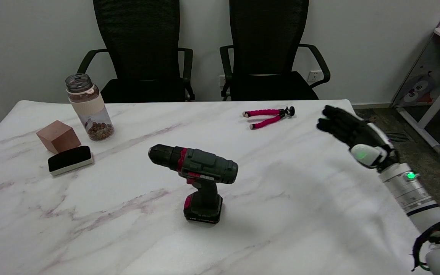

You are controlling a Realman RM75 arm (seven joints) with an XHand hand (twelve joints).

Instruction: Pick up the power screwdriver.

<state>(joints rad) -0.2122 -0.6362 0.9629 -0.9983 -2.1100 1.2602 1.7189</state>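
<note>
**Right hand raised off to the side, screwdriver standing alone mid-desk**

Container first: one clear bottle (88, 107), upright, far left of the desk (300, 214). Its mouth is closed, with a dark grey see-through cap on it. A pale band wraps its upper body. The bottom is filled with small brown round pieces (nuts or beans, cannot tell which); the rest is see-through.

Near the bottle, to its lower left: a brown cube (58, 136) with flat matte faces and sharp edges. Just in front of the cube lies a board eraser (70, 160), a rounded oblong with a black soft-looking top on a white base.

The desk top is white with faint pinkish-brown marble veining, smooth and slightly glossy.

The power screwdriver (199, 179) stands upright on its battery base near the desk centre, chuck pointing left. Its body is dark grey-green plastic with ribbing, a red collar behind the black chuck, and red trim on the base. Nothing touches it.

At the far side lies a small tripod (269, 116), with pink segmented legs and a black head.

The right hand (351, 133) hovers over the desk's right edge, well apart from the screwdriver. Its black fingers are extended and holding nothing. A green light shows on its wrist.

Two black mesh chairs (204, 49) stand behind the desk.
</note>
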